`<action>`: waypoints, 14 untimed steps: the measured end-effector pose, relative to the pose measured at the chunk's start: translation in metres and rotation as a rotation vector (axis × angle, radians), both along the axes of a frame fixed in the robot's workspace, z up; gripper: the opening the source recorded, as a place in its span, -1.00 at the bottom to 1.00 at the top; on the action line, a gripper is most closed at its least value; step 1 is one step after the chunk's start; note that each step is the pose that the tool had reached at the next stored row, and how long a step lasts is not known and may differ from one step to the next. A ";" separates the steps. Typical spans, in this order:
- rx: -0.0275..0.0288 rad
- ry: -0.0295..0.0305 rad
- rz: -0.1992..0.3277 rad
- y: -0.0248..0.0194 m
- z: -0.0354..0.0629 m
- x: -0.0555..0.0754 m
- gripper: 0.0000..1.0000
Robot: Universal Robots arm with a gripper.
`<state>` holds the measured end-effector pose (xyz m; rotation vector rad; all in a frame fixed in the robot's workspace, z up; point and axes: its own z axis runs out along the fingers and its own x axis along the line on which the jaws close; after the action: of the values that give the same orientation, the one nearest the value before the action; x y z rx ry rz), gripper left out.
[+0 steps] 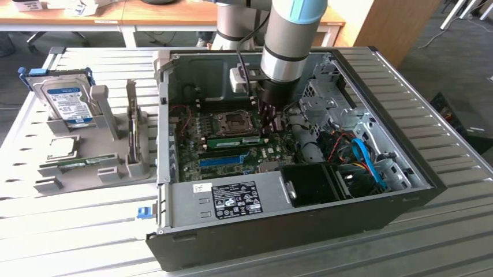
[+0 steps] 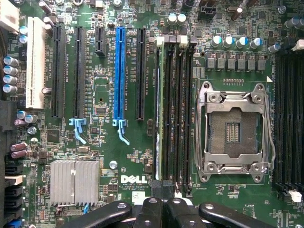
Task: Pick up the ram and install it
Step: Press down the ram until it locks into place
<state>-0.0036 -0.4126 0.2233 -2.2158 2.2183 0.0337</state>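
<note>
One ram (image 1: 235, 141) sits in its slot just beside the end effector (image 2: 164, 204), whose fingers are pressed together, holding nothing; seating looks nearly done.

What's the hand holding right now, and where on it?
Nothing, as far as shows. The hand is shut with nothing between its fingertips; the ram sits in a motherboard slot beneath it.

matt green ram (image 1: 235, 141), ribbed metal table (image 1: 431, 115)
</note>
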 end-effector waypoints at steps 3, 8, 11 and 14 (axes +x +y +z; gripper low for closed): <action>0.0001 0.0000 0.000 0.0000 -0.0005 0.000 -0.79; 0.0001 0.0000 0.000 0.0000 -0.0005 0.000 -0.79; -0.0002 0.0000 0.000 -0.0001 -0.0009 0.000 -0.79; 0.0002 0.0000 0.000 0.0000 -0.0007 0.000 -0.79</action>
<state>-0.0036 -0.4125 0.2226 -2.2157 2.2183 0.0339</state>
